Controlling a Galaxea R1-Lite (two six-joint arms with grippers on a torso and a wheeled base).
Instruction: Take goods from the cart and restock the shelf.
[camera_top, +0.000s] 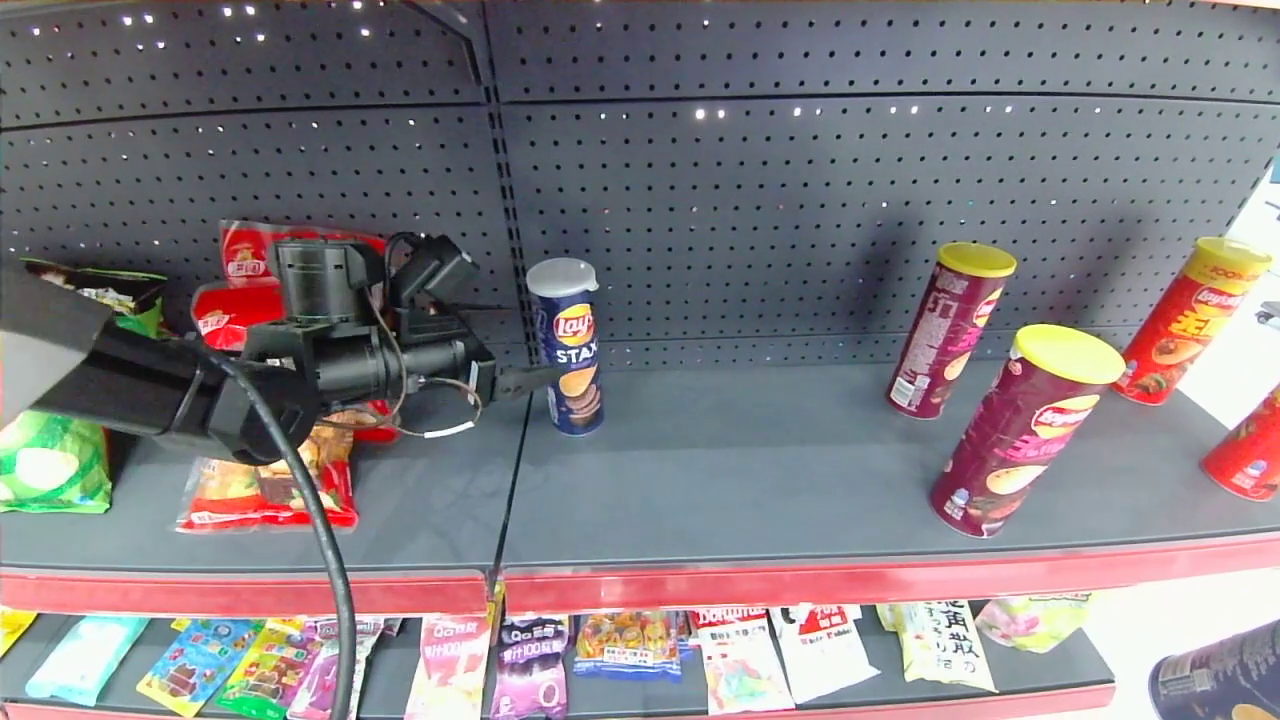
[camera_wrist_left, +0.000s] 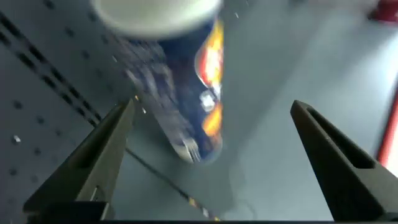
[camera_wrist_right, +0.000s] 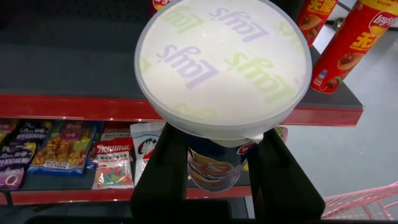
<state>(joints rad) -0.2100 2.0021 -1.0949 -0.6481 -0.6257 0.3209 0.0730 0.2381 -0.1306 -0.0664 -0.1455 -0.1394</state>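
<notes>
**Blue can standing, left jaws spread around it**

The blue chip can (camera_top: 568, 345) stands upright on the shelf (camera_top: 760, 470), close to its back edge and just to the right of the seam between the two shelf boards, with the pegboard back panel (camera_top: 800, 200) right behind it. The left gripper (camera_wrist_left: 212, 106) sits level with the can's lower half; its fingers are spread wide, one to each side, and neither looks to be pressing the wall.

The can appears to rest on its own base, so the step in hand is likely the grasp. To do it well, keep the jaws wide and move straight in along the arm's line, without swinging sideways: a tall, narrow can tips easily if a fingertip clips it. The snack bags (camera_top: 265, 490) lie under the arm, so stay level rather than dipping.

The right gripper (camera_wrist_right: 221, 146) is clamped on a second blue can (camera_wrist_right: 222, 68), held low off the shelf's front right corner. Two maroon cans (camera_top: 1025, 430) stand toward the right end.
</notes>
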